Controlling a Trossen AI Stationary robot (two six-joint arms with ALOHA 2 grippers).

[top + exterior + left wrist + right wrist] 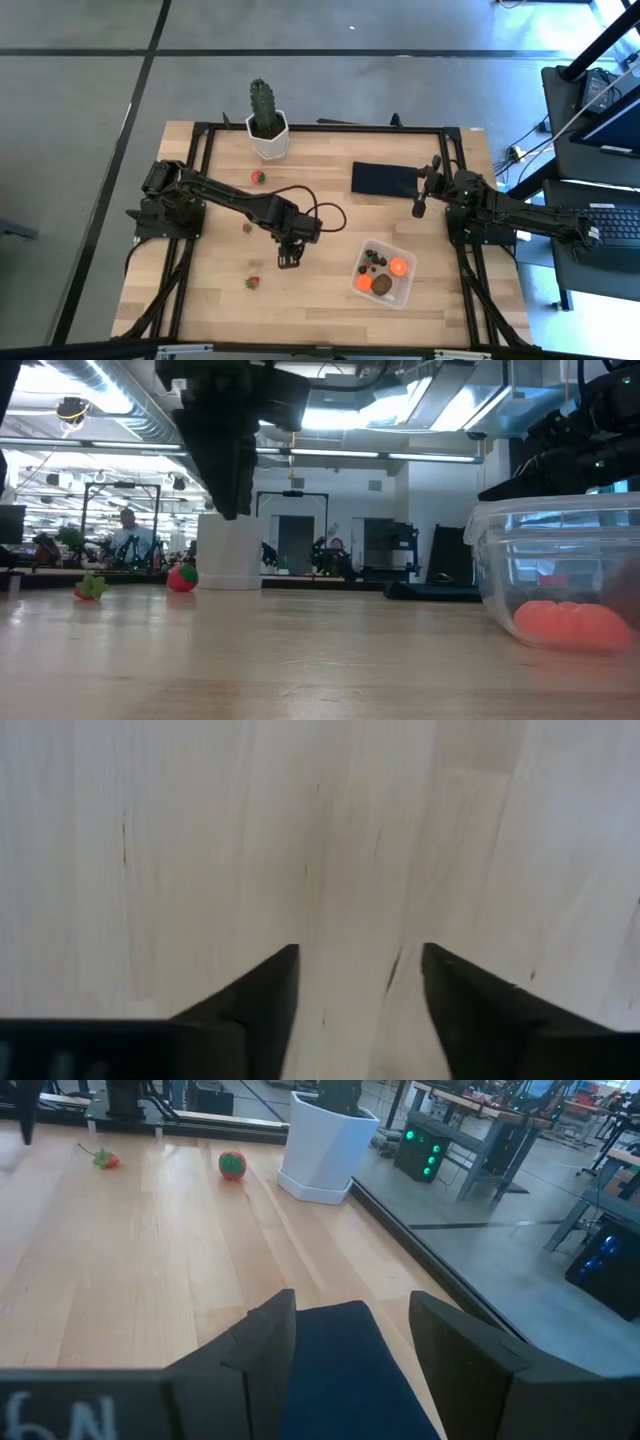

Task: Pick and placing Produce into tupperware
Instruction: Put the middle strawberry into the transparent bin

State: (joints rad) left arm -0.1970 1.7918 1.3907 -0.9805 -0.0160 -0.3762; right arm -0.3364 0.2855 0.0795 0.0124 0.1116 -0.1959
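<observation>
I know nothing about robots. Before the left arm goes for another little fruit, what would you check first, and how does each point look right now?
1. Left gripper empty: ok, only bare wood shows between its fingers.
2. Left jaws parted enough: ok, a gap shows.
3. Loose fruit in sight: ok, strawberries at, and a smaller piece.
4. Tupperware upright with room: ok, fruit covers only part of its floor.
5. Right gripper out of the way: ok, over the black mat.
6. Cactus pot clear of the path: ok, at the table's far edge.

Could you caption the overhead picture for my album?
Left pincer hovers over bare table, strawberries scattered, tupperware partly filled.
</observation>
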